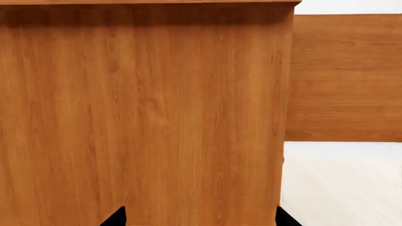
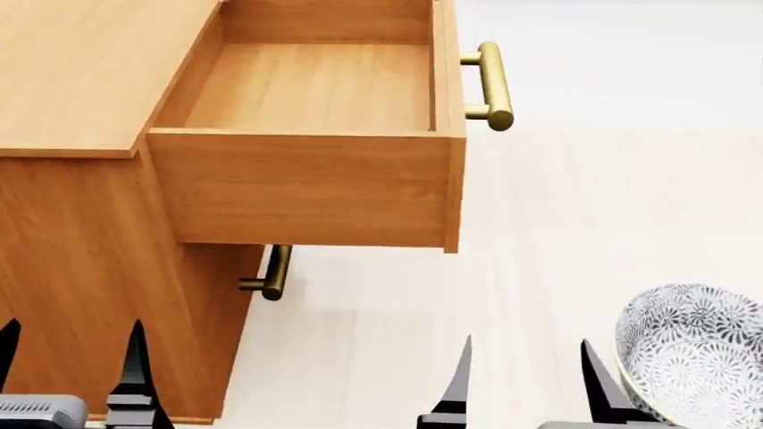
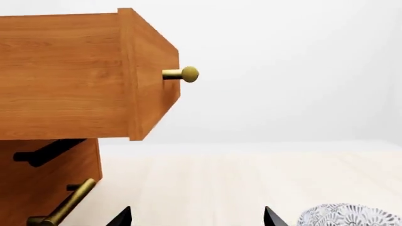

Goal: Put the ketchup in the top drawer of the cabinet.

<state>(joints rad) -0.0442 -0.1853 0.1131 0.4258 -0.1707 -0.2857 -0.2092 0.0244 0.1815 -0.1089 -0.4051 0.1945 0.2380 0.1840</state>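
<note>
Both tools stand open and hold nothing: left tool (image 2: 71,357) at 7 o'clock before the honey-brown wooden cabinet (image 2: 84,259), right tool (image 2: 524,371) at 5 o'clock beside a grey-white patterned bowl (image 2: 698,353). The brass-handled top drawer (image 2: 310,94), at 12 o'clock, is pulled out. The ketchup is not visible.

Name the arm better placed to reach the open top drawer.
Probably right: the right gripper hangs open over the tabletop near the top drawer front; the left gripper faces the cabinet side. No ketchup shows.
</note>
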